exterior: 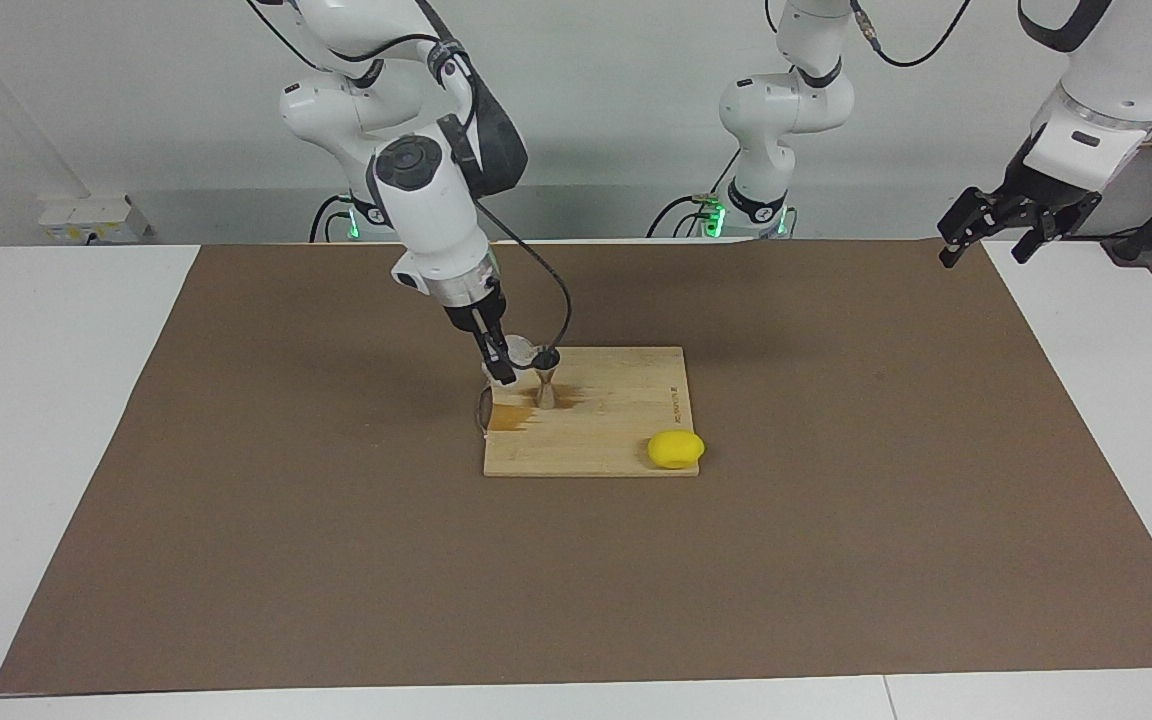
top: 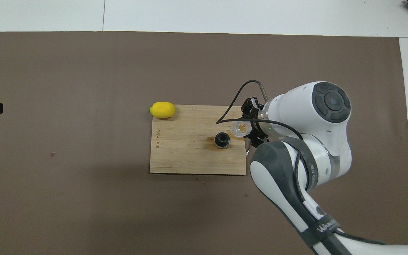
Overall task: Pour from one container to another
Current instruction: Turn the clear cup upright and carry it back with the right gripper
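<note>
The small clear cup (exterior: pixel 520 350) (top: pixel 239 128) is held slightly tilted, its mouth up, beside the silver hourglass jigger (exterior: pixel 545 380) (top: pixel 222 140). My right gripper (exterior: pixel 499 362) (top: pixel 250 126) is shut on the cup, above the corner of the board at the right arm's end. The jigger stands upright on the wooden board (exterior: pixel 616 430) (top: pixel 190 159). My left gripper (exterior: pixel 984 252) waits open and empty, raised over the mat's corner at the left arm's end.
A yellow lemon (exterior: pixel 676 449) (top: pixel 162 109) lies at the board's corner farthest from the robots, toward the left arm's end. A brown wet stain (exterior: pixel 511 418) marks the board beside the jigger. A brown mat (exterior: pixel 336 560) covers the table.
</note>
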You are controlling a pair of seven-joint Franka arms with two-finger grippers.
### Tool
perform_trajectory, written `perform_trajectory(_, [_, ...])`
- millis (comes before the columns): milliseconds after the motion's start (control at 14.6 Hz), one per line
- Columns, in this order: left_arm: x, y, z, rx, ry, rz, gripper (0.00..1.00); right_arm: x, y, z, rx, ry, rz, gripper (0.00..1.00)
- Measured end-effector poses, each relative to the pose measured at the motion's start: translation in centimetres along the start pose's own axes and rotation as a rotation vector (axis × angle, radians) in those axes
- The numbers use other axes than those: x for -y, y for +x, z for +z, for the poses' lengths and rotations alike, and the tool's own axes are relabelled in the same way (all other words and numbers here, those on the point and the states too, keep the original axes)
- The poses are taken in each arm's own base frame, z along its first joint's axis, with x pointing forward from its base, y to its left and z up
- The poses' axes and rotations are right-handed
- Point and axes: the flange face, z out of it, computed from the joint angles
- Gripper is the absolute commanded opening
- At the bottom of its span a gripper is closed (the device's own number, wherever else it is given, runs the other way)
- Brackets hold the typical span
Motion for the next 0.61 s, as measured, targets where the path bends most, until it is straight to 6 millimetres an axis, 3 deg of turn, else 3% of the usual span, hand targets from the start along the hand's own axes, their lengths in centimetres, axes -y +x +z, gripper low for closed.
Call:
perform_trajectory(137, [0.0,0.0,0.0,0.000,0.000,0.000,1.00,-0.3,1.4,0.6,0.035,-0.013,0.018,0.00])
perform_trajectory(273, [0.0,0.0,0.0,0.000,0.000,0.000,1.00,-0.6,4.2,1.3,0.115,-0.019,0.032,0.00])
perform_trajectory(615, [-0.2,0.0,0.0,0.000,0.000,0.004,1.00,-2.4,16.3,3.1,0.276,-0.006,0.118,0.00])
